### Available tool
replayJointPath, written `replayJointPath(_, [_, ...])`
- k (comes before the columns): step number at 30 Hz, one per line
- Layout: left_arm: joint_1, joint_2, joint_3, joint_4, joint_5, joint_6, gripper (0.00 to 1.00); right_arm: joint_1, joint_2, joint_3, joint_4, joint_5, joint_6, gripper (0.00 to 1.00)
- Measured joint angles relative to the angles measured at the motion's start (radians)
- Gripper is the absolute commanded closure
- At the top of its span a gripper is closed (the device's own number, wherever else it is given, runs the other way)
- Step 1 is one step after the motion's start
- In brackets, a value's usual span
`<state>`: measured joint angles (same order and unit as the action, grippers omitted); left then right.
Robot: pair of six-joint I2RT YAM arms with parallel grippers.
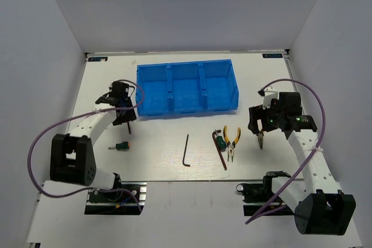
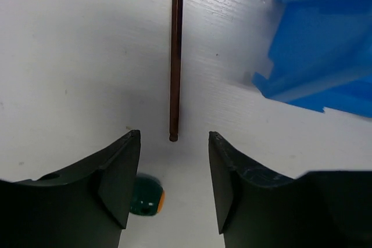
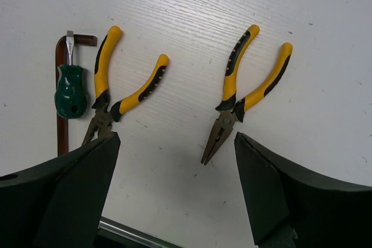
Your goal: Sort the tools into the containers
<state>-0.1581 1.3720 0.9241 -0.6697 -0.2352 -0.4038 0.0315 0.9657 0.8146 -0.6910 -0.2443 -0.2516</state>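
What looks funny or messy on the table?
Nothing is broken or spilled. One thing is untidy: a green screwdriver lies on top of a brown L-shaped key, right beside a pair of yellow pliers. The blue bin holds no tools yet.

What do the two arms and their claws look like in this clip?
Both the left arm and right arm have white links with black joints and bases. A purple cable loops along each. The left claw and right claw have broad, dark, matte fingers. Small green lights show on the right wrist.
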Motion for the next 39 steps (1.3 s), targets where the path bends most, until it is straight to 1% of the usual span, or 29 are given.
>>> replayJointPath(3, [0.013, 0.092, -0.004, 0.043, 0.011, 0.003, 0.45, -0.008, 0.001, -0.002, -0.005, 0.006, -0.006, 0.17])
replayJointPath(4, [0.017, 0.116, -0.004, 0.059, 0.013, 0.005, 0.48, -0.011, 0.001, -0.002, -0.007, 0.007, -0.009, 0.17])
replayJointPath(5, [0.02, 0.143, -0.004, 0.074, 0.014, 0.008, 0.48, -0.012, 0.002, -0.002, -0.009, 0.007, -0.012, 0.17])
replayJointPath(7, [0.027, 0.19, -0.003, 0.1, 0.016, 0.011, 0.51, -0.014, 0.005, -0.002, -0.013, 0.007, -0.015, 0.18])
replayJointPath(10, [0.035, 0.256, -0.003, 0.126, 0.019, 0.02, 0.52, -0.016, 0.012, -0.002, -0.019, 0.006, -0.019, 0.18])
replayJointPath(11, [0.04, 0.267, 0.005, 0.129, 0.021, 0.021, 0.54, -0.016, 0.015, -0.002, -0.019, 0.006, -0.019, 0.18])
replayJointPath(14, [0.047, 0.291, 0.024, 0.154, 0.026, 0.025, 0.54, -0.026, 0.018, -0.002, -0.02, 0.005, -0.02, 0.18])
replayJointPath(15, [0.05, 0.298, 0.029, 0.164, 0.027, 0.026, 0.59, -0.035, 0.018, -0.002, -0.02, 0.006, -0.02, 0.18])
replayJointPath(16, [0.051, 0.301, 0.032, 0.168, 0.028, 0.026, 0.59, -0.042, 0.018, -0.002, -0.02, 0.006, -0.02, 0.18])
replayJointPath(17, [0.054, 0.306, 0.035, 0.177, 0.033, 0.027, 0.64, -0.046, 0.018, -0.002, -0.02, 0.006, -0.02, 0.18])
replayJointPath(19, [0.059, 0.316, 0.041, 0.192, 0.037, 0.025, 0.68, -0.053, 0.018, -0.001, -0.02, 0.006, -0.02, 0.18])
replayJointPath(20, [0.061, 0.32, 0.045, 0.195, 0.039, 0.023, 0.74, -0.055, 0.018, -0.001, -0.02, 0.006, -0.019, 0.18])
replayJointPath(22, [0.063, 0.325, 0.049, 0.205, 0.041, 0.018, 0.83, -0.058, 0.018, -0.001, -0.02, 0.005, -0.019, 0.18])
replayJointPath(23, [0.064, 0.326, 0.049, 0.207, 0.042, 0.019, 0.94, -0.058, 0.018, -0.001, -0.02, 0.005, -0.019, 0.18])
replayJointPath(24, [0.064, 0.326, 0.049, 0.207, 0.042, 0.016, 0.98, -0.059, 0.018, -0.001, -0.02, 0.003, -0.019, 0.18])
replayJointPath(25, [0.065, 0.326, 0.049, 0.207, 0.042, 0.01, 1.0, -0.06, 0.018, -0.001, -0.02, 0.002, -0.019, 0.18])
replayJointPath(29, [0.069, 0.316, 0.046, 0.203, 0.04, 0.008, 1.0, -0.065, 0.018, -0.001, -0.02, -0.022, -0.025, 0.17])
replayJointPath(31, [0.076, 0.301, 0.046, 0.169, 0.034, 0.008, 1.0, -0.065, 0.018, -0.001, -0.029, -0.057, -0.045, 0.17])
replayJointPath(32, [0.079, 0.287, 0.046, 0.148, 0.032, 0.008, 1.0, -0.065, 0.018, 0.0, -0.039, -0.078, -0.055, 0.2])
replayJointPath(33, [0.081, 0.269, 0.047, 0.127, 0.029, 0.008, 1.0, -0.065, 0.018, 0.0, -0.051, -0.101, -0.071, 0.34])
replayJointPath(35, [0.085, 0.214, 0.069, 0.068, 0.022, 0.014, 1.0, -0.064, 0.015, 0.0, -0.077, -0.163, -0.109, 0.53])
replayJointPath(36, [0.085, 0.187, 0.089, 0.046, 0.02, 0.018, 1.0, -0.064, 0.012, 0.0, -0.092, -0.197, -0.132, 0.76])
replayJointPath(37, [0.084, 0.158, 0.122, 0.021, 0.018, 0.022, 1.0, -0.064, 0.009, 0.0, -0.104, -0.233, -0.159, 0.87])
replayJointPath(38, [0.082, 0.132, 0.158, 0.01, 0.019, 0.031, 1.0, -0.062, 0.006, 0.0, -0.121, -0.273, -0.18, 0.96])
replayJointPath(39, [0.079, 0.107, 0.201, 0.005, 0.029, 0.042, 1.0, -0.059, 0.003, 0.0, -0.136, -0.307, -0.201, 1.0])
